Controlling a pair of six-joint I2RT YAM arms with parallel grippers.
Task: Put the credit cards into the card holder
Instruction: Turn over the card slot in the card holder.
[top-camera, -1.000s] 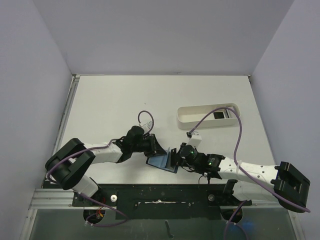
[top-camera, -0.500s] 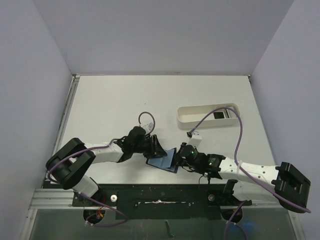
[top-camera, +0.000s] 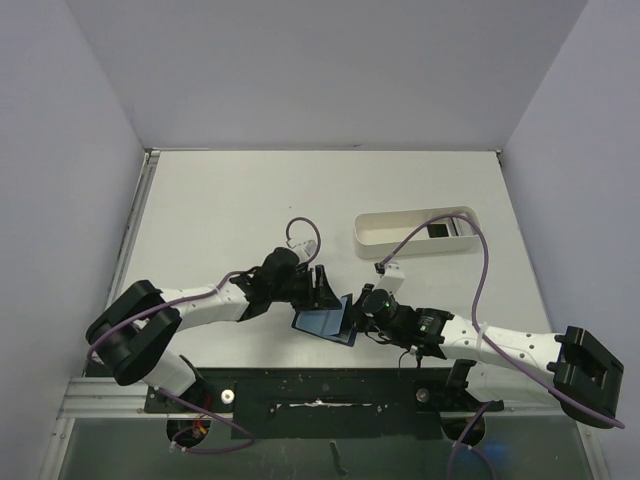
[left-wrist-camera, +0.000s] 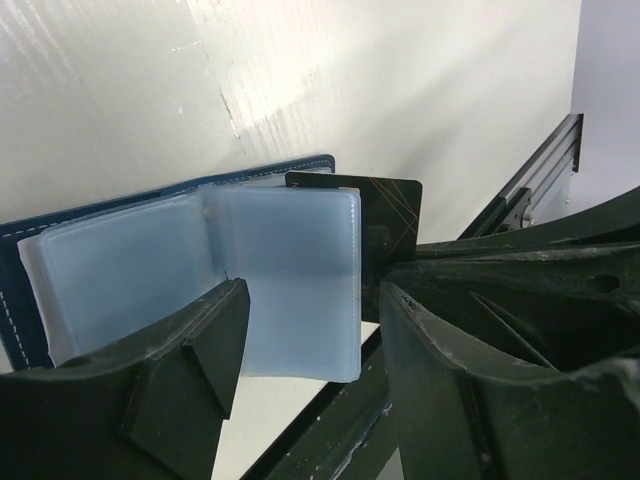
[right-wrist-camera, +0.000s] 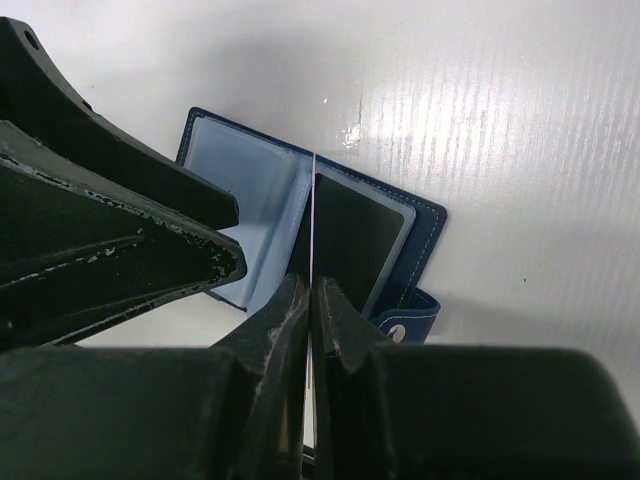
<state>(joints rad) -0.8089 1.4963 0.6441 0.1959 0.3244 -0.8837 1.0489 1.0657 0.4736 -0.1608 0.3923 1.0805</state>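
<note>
Top external view: a white matte bench (top-camera: 220, 210) carries a long white oval tray (top-camera: 372, 240) with a small dark card (top-camera: 438, 230) lying inside it. Well apart from the tray, toward the arm bases, a navy folding card holder (top-camera: 322, 326) lies open. The left end effector (top-camera: 318, 288) is near the card holder's middle, and the right end effector (top-camera: 355, 312) is close beside the left one.

Left wrist view: the card holder shows a stitched leather-like navy cover and cloudy translucent plastic sleeves (left-wrist-camera: 285, 270). A thin black credit card (left-wrist-camera: 392, 215) with fine gold lines pokes out from behind the right sleeve. The left end effector's black, scuffed fingers (left-wrist-camera: 190, 350) stand apart with nothing held; the card holder lies just beyond them.

Right wrist view: the right end effector's fingers (right-wrist-camera: 285, 320) are pressed together on the thin upright black credit card, seen edge-on. Just right of them another credit card sits flat inside a sleeve, above the round-ended snap tab (right-wrist-camera: 412, 318).
</note>
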